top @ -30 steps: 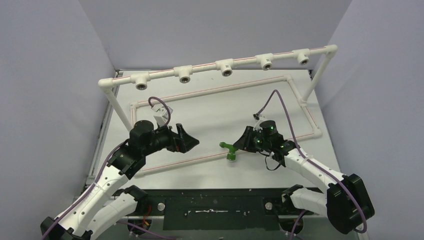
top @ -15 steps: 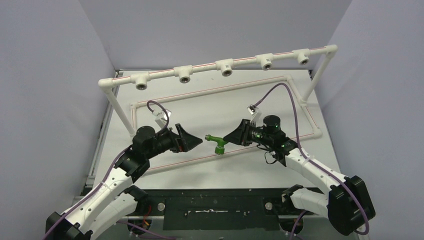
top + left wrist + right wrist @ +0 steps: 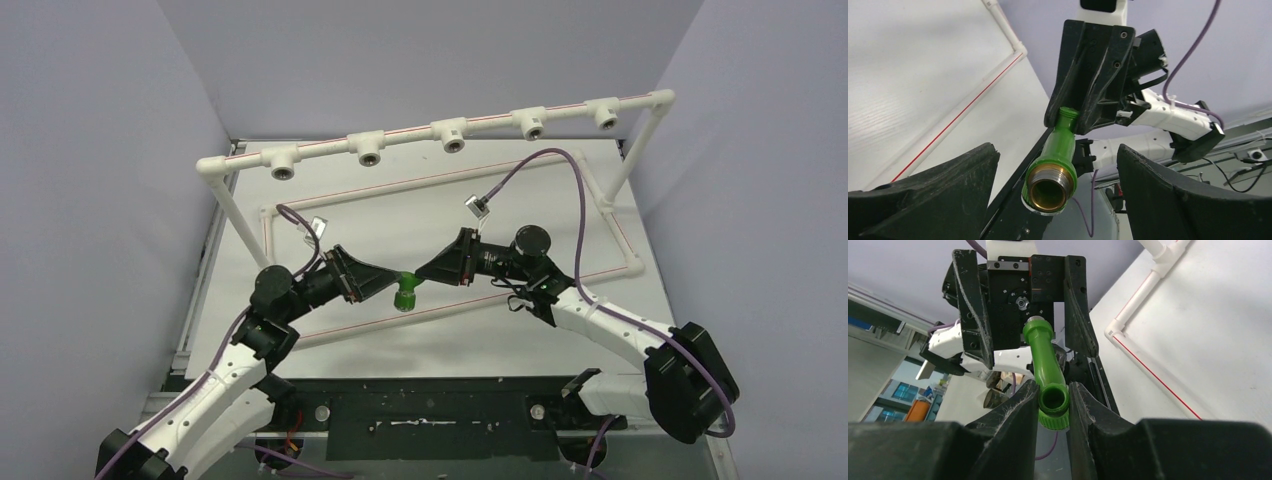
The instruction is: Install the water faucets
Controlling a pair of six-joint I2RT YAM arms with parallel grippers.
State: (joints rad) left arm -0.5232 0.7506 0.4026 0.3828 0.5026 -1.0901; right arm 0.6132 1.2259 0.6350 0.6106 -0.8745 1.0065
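Note:
The green water faucet [image 3: 405,289] hangs in the air mid-table between the two arms. My right gripper [image 3: 1054,401] is shut on its spout end [image 3: 1052,402]. Its silver threaded end [image 3: 1048,186] points into my left gripper [image 3: 1055,185], which is open with the fingers [image 3: 943,192] wide on either side and not touching it. In the top view my left gripper [image 3: 378,280] faces my right gripper [image 3: 425,273] with the faucet between them. In the right wrist view the faucet body [image 3: 1040,347] runs up toward the left gripper's open fingers.
A white pipe frame stands at the back with a raised rail [image 3: 450,128] carrying several tee fittings [image 3: 369,152]. A low white pipe loop with red lines [image 3: 430,178] lies on the table. Grey walls close in both sides.
Both arms have moved toward each other. The right gripper carried the faucet leftward and the left gripper came right, so the threaded end now sits between the left fingers.

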